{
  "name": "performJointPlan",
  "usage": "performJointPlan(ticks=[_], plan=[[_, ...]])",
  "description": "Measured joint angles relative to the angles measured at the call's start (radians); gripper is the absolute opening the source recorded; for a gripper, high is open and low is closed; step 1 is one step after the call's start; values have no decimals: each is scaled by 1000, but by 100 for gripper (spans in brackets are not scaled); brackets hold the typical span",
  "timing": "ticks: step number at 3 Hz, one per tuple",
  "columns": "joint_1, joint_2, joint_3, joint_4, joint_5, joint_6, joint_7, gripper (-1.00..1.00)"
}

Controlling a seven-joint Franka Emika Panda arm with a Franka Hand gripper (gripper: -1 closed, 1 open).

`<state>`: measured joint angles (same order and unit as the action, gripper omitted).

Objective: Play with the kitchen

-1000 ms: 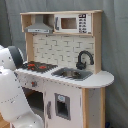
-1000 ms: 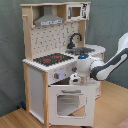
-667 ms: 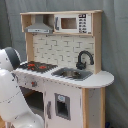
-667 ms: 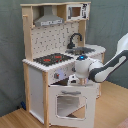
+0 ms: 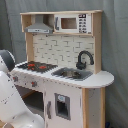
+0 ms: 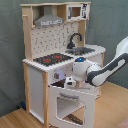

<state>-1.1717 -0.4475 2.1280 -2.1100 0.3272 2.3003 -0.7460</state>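
Standing against a grey-green curtain (image 6: 10, 50), the kitchen (image 6: 55, 60) is filling the middle of both exterior views, its windowed oven door (image 6: 70, 102) hanging open at 6 o'clock in the second exterior view. Reaching in from 3 o'clock, the white arm (image 6: 107, 67) is crowding the counter (image 6: 30, 61) front, its pincer (image 6: 70, 83) at the door's top edge; whether it is gripping, I cannot tell. No writing is reading clearly.

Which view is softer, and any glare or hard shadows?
Both exterior views are soft; first exterior view: arm fills the near corner as a blur, kitchen evenly lit, no glare; second exterior view: arm smeared, kitchen evenly lit, no hard shadows.
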Motion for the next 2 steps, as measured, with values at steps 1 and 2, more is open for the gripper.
performJointPlan(ticks=[1,2], plan=[[50,1,4,0,-5,-2,86,-100],[100,39,-72,1,-63,-37,117,-100]])
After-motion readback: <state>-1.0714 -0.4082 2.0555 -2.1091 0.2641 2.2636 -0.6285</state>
